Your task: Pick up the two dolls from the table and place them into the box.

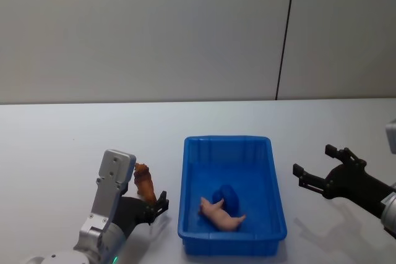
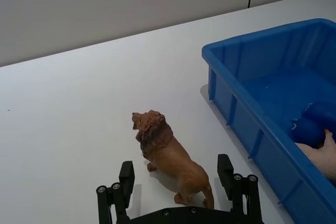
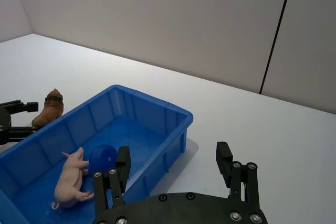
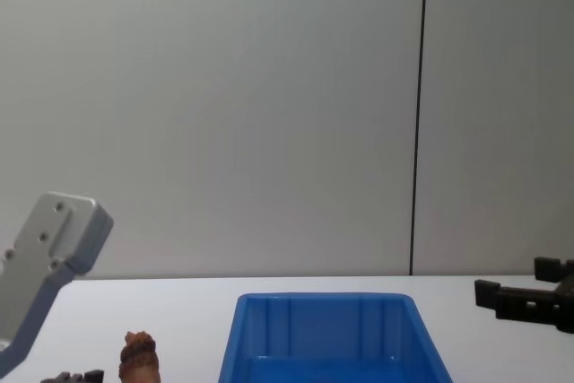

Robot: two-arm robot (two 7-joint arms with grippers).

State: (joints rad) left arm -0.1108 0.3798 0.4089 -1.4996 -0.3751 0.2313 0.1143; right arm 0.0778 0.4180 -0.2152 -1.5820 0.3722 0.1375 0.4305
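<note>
Reddish-brown and knobbly, the small plastic lion doll (image 2: pixel 168 161) stands on its feet on the plain white tabletop (image 1: pixel 74 134), just beside the left wall of the bright blue rectangular plastic box (image 1: pixel 232 233) but apart from it. In the left wrist view its long axis runs from the maned head, farthest from the wrist, back to the hindquarters, which lie right between the two black fingers (image 2: pixel 226 169). That axis is slightly skewed to the line of approach, with the rump angled toward the box-side finger. The left gripper (image 2: pixel 176 176) is spread wide, a finger on each flank, neither pad seeming to touch the body; the lion sits straight ahead of it and already partly inside the gap. My judgement is that the coming move is a plain closing across the narrow width of the body, perhaps after easing a little farther forward so the pads meet the trunk instead of the tail end.

The pale pink pig-shaped doll (image 1: pixel 221 214) already lies on its side on the box floor, next to a rounded dark blue object (image 1: pixel 226 196).

The right gripper (image 1: pixel 312 174) hangs above the table on the box's far side, well apart from the lion, its fingers spread and empty. The left arm is plainly the nearer one.
</note>
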